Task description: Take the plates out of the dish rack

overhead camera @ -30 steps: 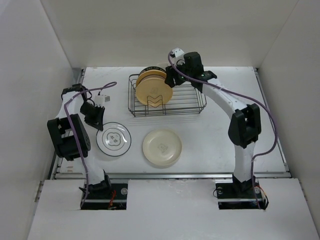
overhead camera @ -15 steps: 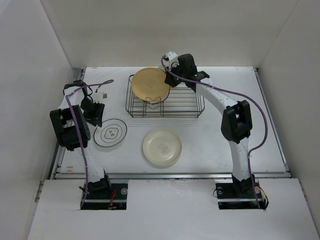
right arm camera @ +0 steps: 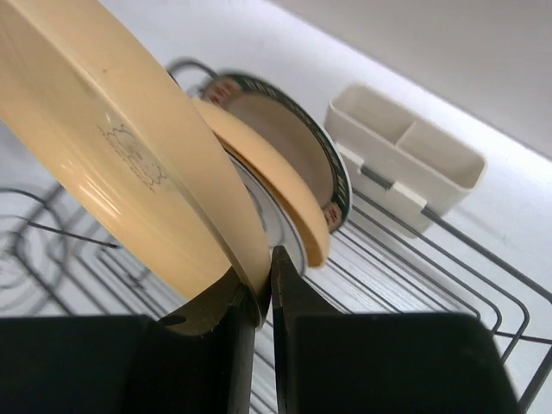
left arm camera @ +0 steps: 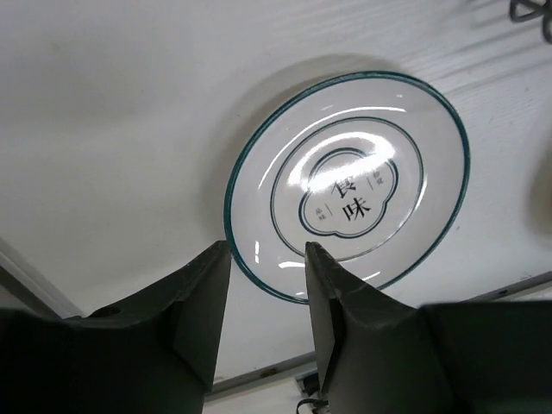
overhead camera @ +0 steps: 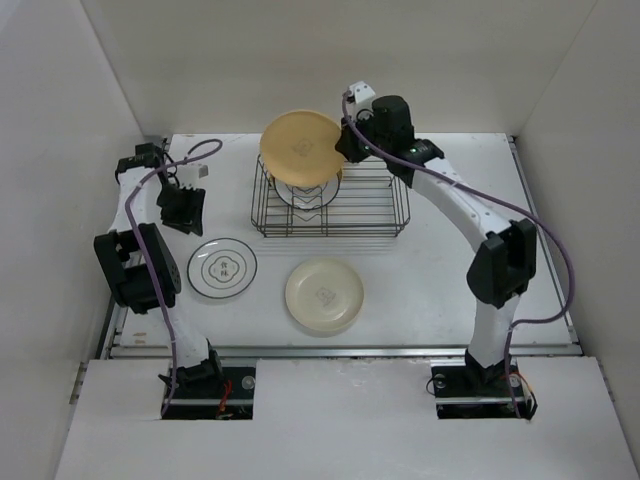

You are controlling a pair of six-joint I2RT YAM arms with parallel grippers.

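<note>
My right gripper is shut on the lower rim of a yellow-orange plate, which hangs tilted above the dish rack; from above that plate shows at the rack's left end, beside the right gripper. In the rack stand another yellow-orange plate, a white one mostly hidden, and a green-rimmed plate. A white plate with a dark line drawing and a cream-white plate lie flat on the table. My left gripper is open and empty, just off the rim of the line-drawn plate.
A cream plastic holder hangs on the rack's far edge. White walls close in the table on the left, back and right. The left gripper hovers near the table's left edge.
The right gripper closed on the yellow-orange plate and lifted it up out of the rack. The left gripper opened, let go of the line-drawn plate and drew back toward the far left.
</note>
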